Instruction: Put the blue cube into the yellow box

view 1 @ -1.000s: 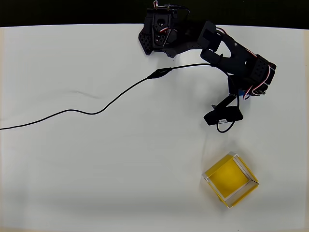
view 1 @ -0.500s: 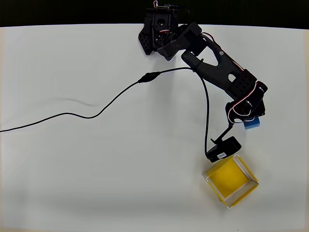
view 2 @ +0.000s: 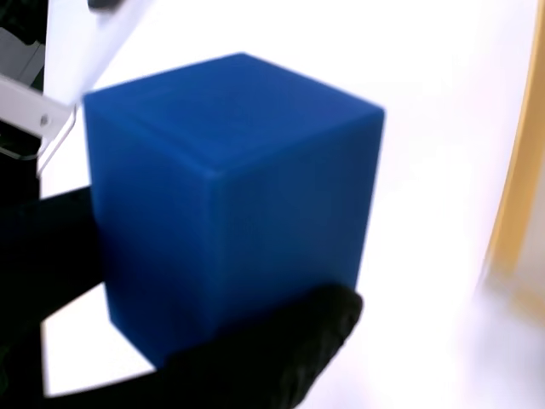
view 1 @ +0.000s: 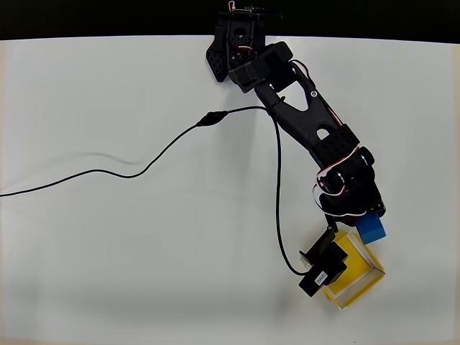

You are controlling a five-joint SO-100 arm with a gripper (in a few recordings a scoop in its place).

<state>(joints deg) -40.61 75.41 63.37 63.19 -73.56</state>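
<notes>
The blue cube (view 1: 372,229) shows below the black arm's wrist in the overhead view, just past the upper right edge of the yellow box (view 1: 356,277). My gripper (view 1: 368,221) is shut on it. In the wrist view the blue cube (view 2: 230,196) looms large and close, with black fingers (view 2: 272,358) pressed against its lower sides. A blurred strip of the yellow box (view 2: 519,196) runs down the right edge of that view. The wrist camera block (view 1: 323,264) hangs over the box's left corner and hides it.
A black cable (view 1: 144,167) snakes from the left edge of the white table (view 1: 108,251) across to the arm. The arm's base (view 1: 236,43) stands at the table's far edge, against a dark background.
The arm has stretched out toward the near right, carrying the blue cube from mid-table down to the upper edge of the yellow box. The cable has trailed along with it.
</notes>
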